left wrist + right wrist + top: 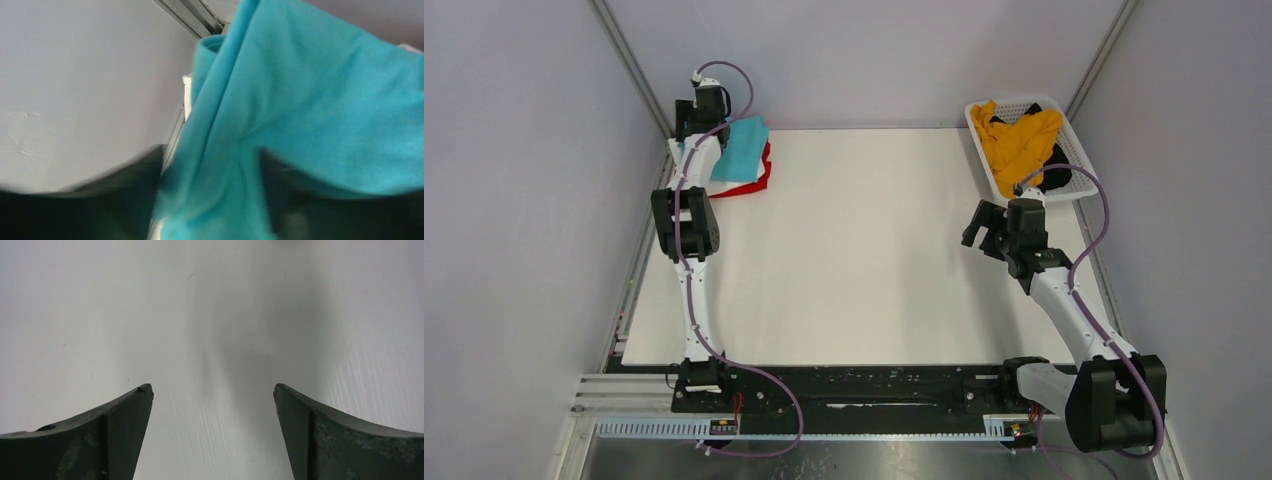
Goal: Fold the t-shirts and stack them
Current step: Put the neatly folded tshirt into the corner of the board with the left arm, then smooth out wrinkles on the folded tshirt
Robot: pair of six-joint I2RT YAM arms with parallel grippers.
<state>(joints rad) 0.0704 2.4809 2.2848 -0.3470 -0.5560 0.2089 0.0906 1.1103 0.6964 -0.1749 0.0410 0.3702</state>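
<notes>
At the far left corner of the table (864, 260), the teal shirt (742, 148) lies folded on top of the red shirt (756, 182). The left gripper (211, 160) is right there, with teal cloth running between its two fingers. The close view is blurry, but it is letting go of the cloth.

The middle of the table has no shirt on it.

On the right, the right gripper (989, 228) hangs over the table with its fingers (125, 415) spread wide, holding nothing. Behind it, the white basket (1076, 148) holds the mustard yellow shirt (1019, 140) and the black shirt (1056, 172), both bunched up.

These shirts look light, soft and floppy. They probably sag and slide, so a pinch on a thick fold or the collar should hold best.
</notes>
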